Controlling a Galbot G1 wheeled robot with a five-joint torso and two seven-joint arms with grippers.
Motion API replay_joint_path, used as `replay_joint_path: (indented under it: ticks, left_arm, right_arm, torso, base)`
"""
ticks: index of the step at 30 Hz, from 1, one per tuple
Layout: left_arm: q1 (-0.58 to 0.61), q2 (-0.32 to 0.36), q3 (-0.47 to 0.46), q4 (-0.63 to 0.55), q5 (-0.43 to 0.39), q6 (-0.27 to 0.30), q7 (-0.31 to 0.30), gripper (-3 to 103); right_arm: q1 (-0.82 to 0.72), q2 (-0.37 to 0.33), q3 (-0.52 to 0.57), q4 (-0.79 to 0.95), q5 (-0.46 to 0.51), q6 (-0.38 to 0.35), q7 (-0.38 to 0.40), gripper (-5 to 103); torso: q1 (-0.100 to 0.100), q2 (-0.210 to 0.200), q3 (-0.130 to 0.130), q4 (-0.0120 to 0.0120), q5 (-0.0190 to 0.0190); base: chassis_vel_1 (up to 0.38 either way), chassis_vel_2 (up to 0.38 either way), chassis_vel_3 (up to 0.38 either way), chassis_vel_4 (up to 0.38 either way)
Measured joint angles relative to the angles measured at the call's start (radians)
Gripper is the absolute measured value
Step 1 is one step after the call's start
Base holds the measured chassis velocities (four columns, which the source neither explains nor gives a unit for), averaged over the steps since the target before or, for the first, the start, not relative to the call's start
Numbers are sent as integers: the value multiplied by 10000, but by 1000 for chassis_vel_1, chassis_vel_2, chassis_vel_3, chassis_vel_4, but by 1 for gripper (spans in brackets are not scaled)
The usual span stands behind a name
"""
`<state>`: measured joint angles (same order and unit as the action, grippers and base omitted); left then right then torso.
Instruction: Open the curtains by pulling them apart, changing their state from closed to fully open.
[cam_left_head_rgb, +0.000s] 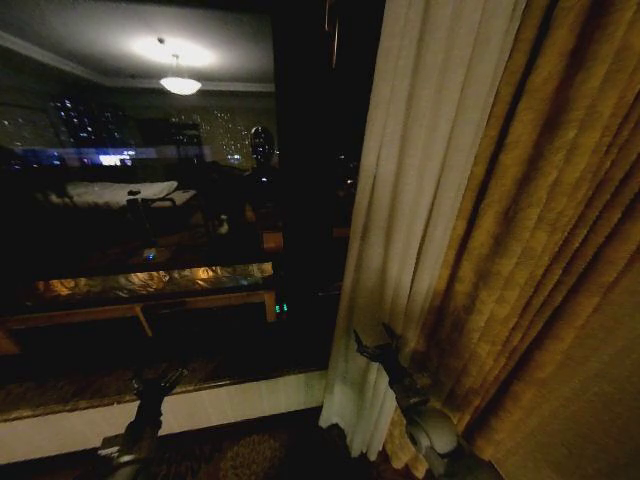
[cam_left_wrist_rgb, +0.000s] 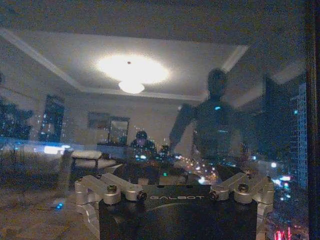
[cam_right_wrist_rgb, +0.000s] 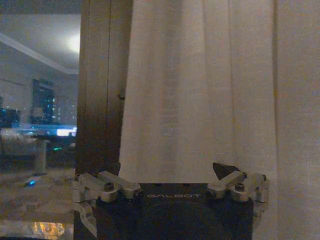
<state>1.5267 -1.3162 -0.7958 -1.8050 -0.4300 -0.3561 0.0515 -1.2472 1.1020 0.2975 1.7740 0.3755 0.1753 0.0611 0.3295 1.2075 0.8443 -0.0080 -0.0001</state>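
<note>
One sheer cream curtain (cam_left_head_rgb: 430, 200) hangs gathered in pleats to the right of the dark window, its inner edge beside the window frame. My right gripper (cam_left_head_rgb: 375, 350) is low down against this panel's lower folds, open. In the right wrist view the curtain (cam_right_wrist_rgb: 200, 90) hangs right in front of the right gripper (cam_right_wrist_rgb: 170, 170), whose black fingertips (cam_right_wrist_rgb: 225, 170) stand spread with no fabric between them. My left gripper (cam_left_head_rgb: 160, 385) is low at the left, open, facing the bare glass. The left wrist view shows the left gripper (cam_left_wrist_rgb: 175, 182) pointed at the pane.
A thick golden drape (cam_left_head_rgb: 560, 250) hangs right of the sheer panel, close to my right arm. The night window (cam_left_head_rgb: 150, 200) mirrors the room, a ceiling lamp and the robot. A white sill (cam_left_head_rgb: 200, 405) runs below it, a dark frame post (cam_right_wrist_rgb: 100, 85) beside the curtain, patterned carpet (cam_left_head_rgb: 250, 455) underfoot.
</note>
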Motion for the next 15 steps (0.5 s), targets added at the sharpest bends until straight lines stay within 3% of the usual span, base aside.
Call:
replay_joint_path:
  ticks: [7,15]
  left_arm:
    - [0,0,1,0,0,0,0,100]
    - [0,-1,1,0,0,0,0,100]
  right_arm:
    - [4,0,0,-11,0,-6,7,100]
    - [8,0,0,-16,-2,-13,9,100]
  torso:
    - [1,0,0,0,1]
    - [0,0,0,0,-3]
  base:
    - [28,19,-37,-16]
    - [176,141,-184,-131]
